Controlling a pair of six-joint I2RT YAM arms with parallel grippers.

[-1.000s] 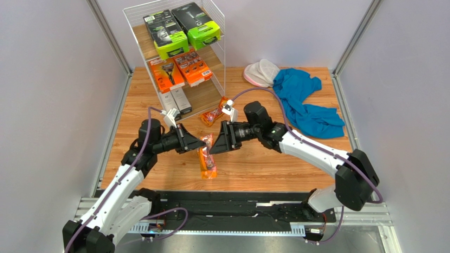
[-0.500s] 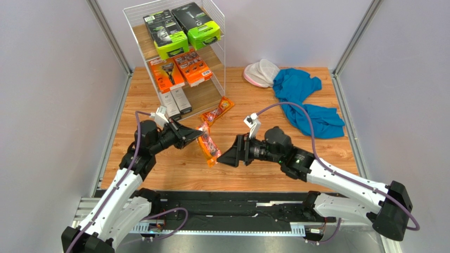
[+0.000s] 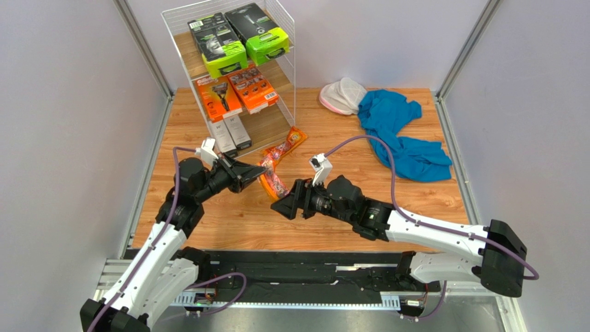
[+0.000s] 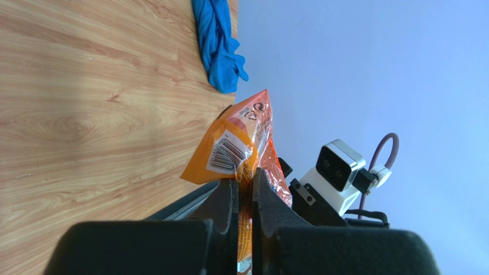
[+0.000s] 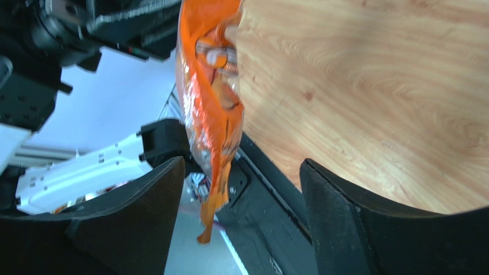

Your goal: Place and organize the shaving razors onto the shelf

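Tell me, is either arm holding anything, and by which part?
The left fingers pinch a small orange blister pack near one end; the right fingers stand open, holding nothing.

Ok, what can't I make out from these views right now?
- Top view: where the left claw pinches the narrow orange blister pack; the claw itself covers that end.
- Left wrist: white wire shelf, outside the frame.
- Right wrist: pack's print, blurred, too close.
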